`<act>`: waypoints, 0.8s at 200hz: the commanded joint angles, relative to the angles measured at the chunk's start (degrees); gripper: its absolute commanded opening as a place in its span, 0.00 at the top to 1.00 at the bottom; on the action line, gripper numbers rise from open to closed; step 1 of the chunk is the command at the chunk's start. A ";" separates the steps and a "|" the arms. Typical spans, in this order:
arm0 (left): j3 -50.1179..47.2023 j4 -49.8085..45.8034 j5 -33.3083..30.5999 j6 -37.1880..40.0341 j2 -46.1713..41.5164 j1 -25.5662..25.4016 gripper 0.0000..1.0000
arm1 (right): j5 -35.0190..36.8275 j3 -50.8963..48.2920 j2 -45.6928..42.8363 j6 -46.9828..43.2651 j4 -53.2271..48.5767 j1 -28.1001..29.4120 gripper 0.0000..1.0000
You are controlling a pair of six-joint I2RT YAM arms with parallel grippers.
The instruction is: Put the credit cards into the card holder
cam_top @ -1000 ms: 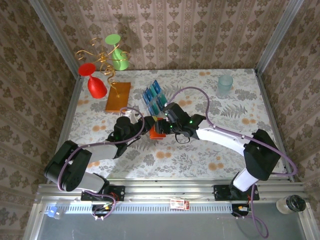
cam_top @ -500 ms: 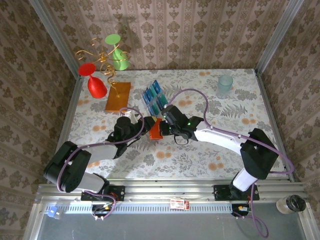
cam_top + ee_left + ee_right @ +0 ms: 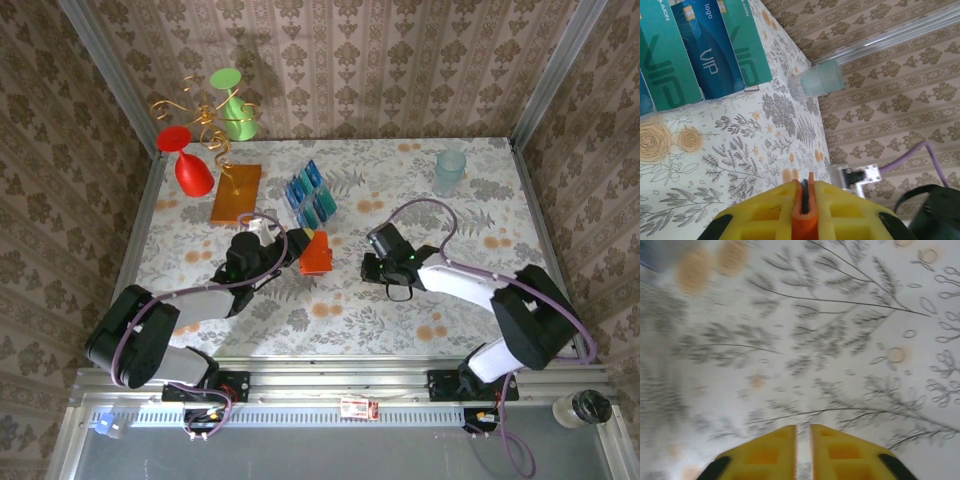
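Note:
The card holder (image 3: 316, 253), a small orange-red folded wallet, is held well above the flowered tablecloth. My left gripper (image 3: 298, 252) is shut on its left edge. In the left wrist view its orange edge (image 3: 807, 210) is pinched between the yellow fingers (image 3: 767, 212), with a dark strip in the fold. The credit cards (image 3: 310, 194), dark blue and teal, stand in a clear rack behind the holder; the left wrist view shows them at upper left (image 3: 705, 50). My right gripper (image 3: 372, 260) hovers to the right of the holder, apart from it. Its jaws (image 3: 803, 440) stand a narrow slit apart with nothing between them.
An orange-brown slab (image 3: 236, 193) lies at the back left, beside a gold stand with a red glass (image 3: 190, 165) and a green glass (image 3: 235, 110). A frosted cup (image 3: 450, 170) stands at the back right. Walls close in the table (image 3: 470, 230) on three sides.
My right gripper has drawn back to the right, away from the card holder, with nothing in its jaws. The left gripper still holds the holder, which has stayed in place.

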 commanded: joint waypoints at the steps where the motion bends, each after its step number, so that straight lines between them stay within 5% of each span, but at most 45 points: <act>1: 2.06 7.11 -2.12 -4.55 0.39 -0.02 1.00 | -6.54 -0.12 -5.91 1.63 3.59 -0.13 0.62; 28: 2.71 11.32 -5.36 -9.58 1.57 -0.19 1.00 | -9.67 0.27 -11.60 3.76 6.76 -0.14 0.40; 86: 6.17 13.34 -7.67 -12.97 3.02 -1.42 1.00 | -12.19 7.67 -11.50 5.14 9.74 0.65 0.26; 121: 6.64 17.18 -8.58 -15.66 5.16 -1.87 1.00 | -10.76 9.59 -6.66 5.63 12.05 0.54 0.29; 160: 6.10 21.22 -10.08 -17.92 6.79 -2.23 1.00 | -11.73 6.14 -6.05 7.71 17.94 -1.99 0.57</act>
